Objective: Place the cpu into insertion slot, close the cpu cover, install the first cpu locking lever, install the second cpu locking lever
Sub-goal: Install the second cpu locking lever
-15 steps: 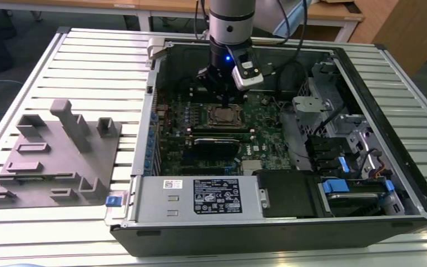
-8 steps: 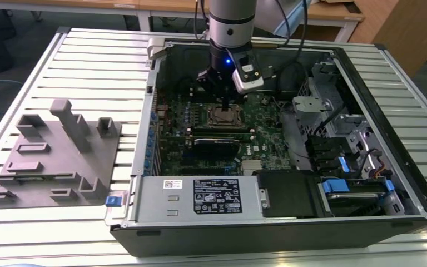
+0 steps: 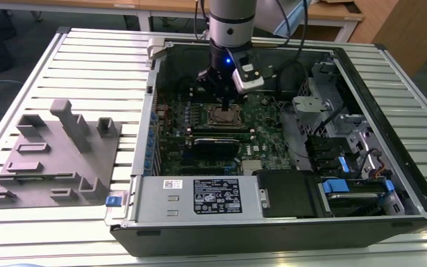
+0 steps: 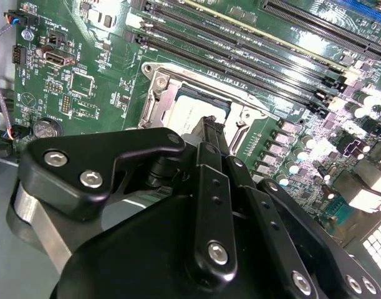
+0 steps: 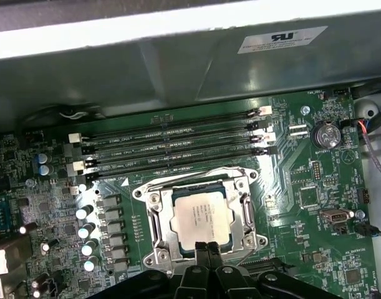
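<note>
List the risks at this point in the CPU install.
1. The hand sits at the edge of the cpu, which lies in the insertion slot; a sideways nudge could shift the chip.
2. The cpu cover frames the chip closely, so any tilt might jam it.
3. The memory slots run close by; a wide swing could strike them.

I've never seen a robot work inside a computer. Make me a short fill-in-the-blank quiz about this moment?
1. The cpu is a silvery square chip lying in the insertion ____.
2. The cpu cover, a thin metal frame, lies ____ around the chip.
3. The circuit board around the socket is coloured ____.
4. The claw hangs at the edge of the ____.

Missing words: slot; closed; green; cpu
</note>
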### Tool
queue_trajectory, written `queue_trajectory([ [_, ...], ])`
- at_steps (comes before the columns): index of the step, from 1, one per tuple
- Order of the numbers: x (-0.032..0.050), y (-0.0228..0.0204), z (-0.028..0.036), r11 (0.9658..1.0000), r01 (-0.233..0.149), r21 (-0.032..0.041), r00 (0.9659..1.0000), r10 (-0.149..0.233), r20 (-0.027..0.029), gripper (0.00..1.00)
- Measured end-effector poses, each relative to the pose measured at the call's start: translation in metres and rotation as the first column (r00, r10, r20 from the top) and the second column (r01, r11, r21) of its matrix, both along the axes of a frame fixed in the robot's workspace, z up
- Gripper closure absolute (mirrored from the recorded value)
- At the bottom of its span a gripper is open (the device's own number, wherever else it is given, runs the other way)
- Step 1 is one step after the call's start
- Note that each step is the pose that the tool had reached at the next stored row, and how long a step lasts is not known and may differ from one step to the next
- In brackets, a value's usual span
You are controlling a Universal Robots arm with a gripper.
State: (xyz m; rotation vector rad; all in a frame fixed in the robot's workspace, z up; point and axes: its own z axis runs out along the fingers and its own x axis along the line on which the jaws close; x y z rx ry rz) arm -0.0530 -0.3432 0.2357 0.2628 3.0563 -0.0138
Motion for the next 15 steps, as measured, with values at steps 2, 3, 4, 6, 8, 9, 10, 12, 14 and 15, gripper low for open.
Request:
queue_trajectory([
  [2, 0.0000, 0.0000, 0.0014, 1.0000, 0.000, 0.0001, 1.0000, 0.000, -0.0003, 0.89],
  [3, 0.0000, 0.0000, 0.0024, 1.0000, 0.000, 0.0001, 1.0000, 0.000, -0.0006, 0.89],
  [4, 0.0000, 0.0000, 0.0028, 1.0000, 0.000, 0.0001, 1.0000, 0.000, -0.0006, 0.89],
  [6, 0.0000, 0.0000, 0.0033, 1.0000, 0.000, 0.0002, 1.0000, 0.000, -0.0006, 0.89],
  [8, 0.0000, 0.0000, 0.0037, 1.0000, 0.000, 0.0003, 1.0000, 0.000, -0.0007, 0.89],
  [9, 0.0000, 0.0000, 0.0037, 1.0000, 0.000, 0.0003, 1.0000, 0.000, -0.0006, 0.89],
  [10, 0.0000, 0.0000, 0.0095, 1.0000, 0.000, 0.0002, 1.0000, 0.000, -0.0007, 0.89],
  [12, 0.0000, 0.0000, 0.0122, 1.0000, 0.000, 0.0001, 1.0000, 0.000, -0.0007, 0.89],
  [14, 0.0000, -0.0002, 0.0123, 1.0000, 0.000, -0.0001, 1.0000, 0.000, -0.0009, 0.89],
  [15, 0.0000, -0.0006, 0.0123, 1.0000, 0.000, -0.0002, 1.0000, 0.000, -0.0010, 0.89],
])
